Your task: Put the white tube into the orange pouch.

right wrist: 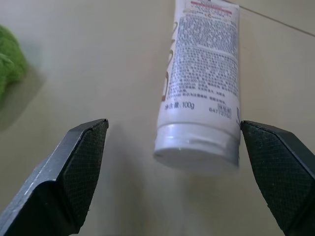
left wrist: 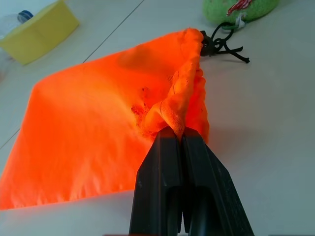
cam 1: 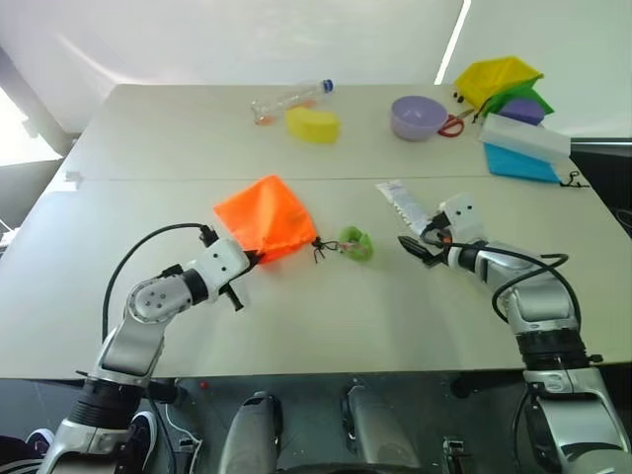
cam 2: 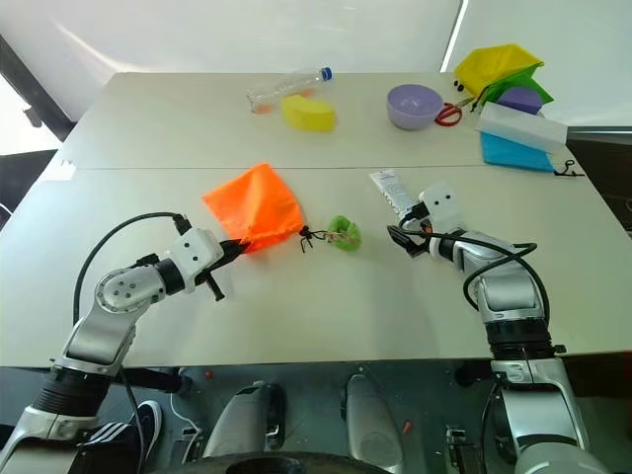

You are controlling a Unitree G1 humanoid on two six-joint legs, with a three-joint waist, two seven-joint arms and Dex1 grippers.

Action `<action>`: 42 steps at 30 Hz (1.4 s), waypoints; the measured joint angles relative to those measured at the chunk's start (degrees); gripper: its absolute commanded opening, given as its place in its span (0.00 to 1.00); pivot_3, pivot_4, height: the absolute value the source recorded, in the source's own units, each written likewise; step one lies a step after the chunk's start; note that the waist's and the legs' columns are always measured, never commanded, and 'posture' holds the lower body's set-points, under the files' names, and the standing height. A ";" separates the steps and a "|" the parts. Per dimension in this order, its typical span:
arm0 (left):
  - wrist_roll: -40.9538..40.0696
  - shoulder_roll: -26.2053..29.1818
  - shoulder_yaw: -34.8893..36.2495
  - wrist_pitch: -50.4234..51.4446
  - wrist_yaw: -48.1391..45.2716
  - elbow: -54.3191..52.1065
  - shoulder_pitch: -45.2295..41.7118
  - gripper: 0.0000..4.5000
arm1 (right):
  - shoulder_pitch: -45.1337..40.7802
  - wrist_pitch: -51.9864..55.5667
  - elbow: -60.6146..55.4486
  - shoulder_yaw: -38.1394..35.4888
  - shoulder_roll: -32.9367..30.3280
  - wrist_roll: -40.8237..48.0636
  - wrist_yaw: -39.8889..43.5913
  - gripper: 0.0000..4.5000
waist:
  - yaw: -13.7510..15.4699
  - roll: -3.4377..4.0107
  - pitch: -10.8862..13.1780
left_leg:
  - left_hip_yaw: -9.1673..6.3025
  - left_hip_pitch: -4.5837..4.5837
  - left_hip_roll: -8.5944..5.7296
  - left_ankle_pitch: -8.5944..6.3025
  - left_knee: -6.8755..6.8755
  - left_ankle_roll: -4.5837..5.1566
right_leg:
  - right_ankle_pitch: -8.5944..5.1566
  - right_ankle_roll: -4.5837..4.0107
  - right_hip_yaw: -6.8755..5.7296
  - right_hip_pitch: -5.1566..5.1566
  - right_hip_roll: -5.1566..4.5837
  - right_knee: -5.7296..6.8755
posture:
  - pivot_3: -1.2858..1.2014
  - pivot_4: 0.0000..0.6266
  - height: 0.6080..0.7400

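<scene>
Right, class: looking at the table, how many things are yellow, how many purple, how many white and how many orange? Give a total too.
Yellow: 2, the yellow block and the folded bag
Purple: 2, the bowl and the purple item beside the bag
White: 2, the white tube and the long box
Orange: 1, the orange pouch
Total: 7
</scene>
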 measured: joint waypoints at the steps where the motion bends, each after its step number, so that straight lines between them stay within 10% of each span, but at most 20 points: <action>1: 0.00 -0.19 -0.08 0.01 0.06 -0.02 0.02 0.01 | -0.24 0.00 0.41 -0.02 0.02 -0.14 -0.32 1.00 | -0.02 0.00 0.00 | -0.01 0.00 0.00 0.00 0.00 0.00 | 0.00 0.00 0.00 0.00 0.02 0.00 | 0.52 0.24 1.00; 7: 0.05 -0.75 -1.37 0.10 0.36 -0.51 0.47 0.01 | -0.80 1.01 1.00 -1.72 2.15 0.87 -1.70 1.00 | 0.01 0.00 0.00 | -0.01 0.00 0.01 0.00 0.00 0.00 | 0.00 0.01 -0.01 0.00 0.03 0.01 | 0.52 0.24 1.00; 12: 0.04 -0.75 -1.47 0.21 0.42 -0.51 0.43 0.00 | -1.09 2.30 1.72 -2.23 2.72 0.92 -2.87 0.62 | 0.03 0.00 0.00 | -0.01 0.00 0.00 0.00 0.00 0.00 | 0.00 0.01 0.00 0.00 0.02 0.01 | 0.52 0.24 1.00; 19: 0.03 -0.75 -1.60 0.25 0.39 -0.51 0.26 0.00 | -1.22 3.07 1.70 -2.79 2.70 1.14 -2.94 0.62 | 0.02 0.00 0.00 | -0.01 0.00 0.00 0.00 0.00 0.00 | 0.00 0.01 -0.01 0.00 0.02 0.00 | 0.52 0.24 1.00; 23: 0.03 -0.75 -1.88 0.26 0.38 -0.51 0.26 0.00 | -1.22 3.14 1.62 -3.66 2.65 1.89 -2.74 0.40 | 0.01 0.00 0.00 | -0.01 0.00 0.00 0.00 0.00 0.00 | 0.00 0.01 -0.01 0.00 0.02 0.00 | 0.52 0.24 1.00; 32: 0.01 -0.76 -1.95 0.34 0.38 -0.59 0.15 0.00 | 1.06 3.29 -1.97 -3.81 1.35 3.00 -0.15 0.40 | 0.10 0.04 0.02 | -0.03 -0.04 0.00 0.00 -0.02 0.00 | -0.03 0.04 -0.01 -0.03 0.02 0.00 | 0.52 0.24 1.00; 42: -0.13 -0.51 -1.89 0.74 0.38 -1.85 0.45 0.00 | 17.80 12.98 -35.80 -7.03 -7.36 23.42 16.78 0.40 | 0.19 0.04 0.03 | -0.11 0.00 0.02 -0.01 -0.19 0.00 | -0.10 0.10 -0.04 -0.03 -0.01 -0.06 | 0.52 0.24 1.00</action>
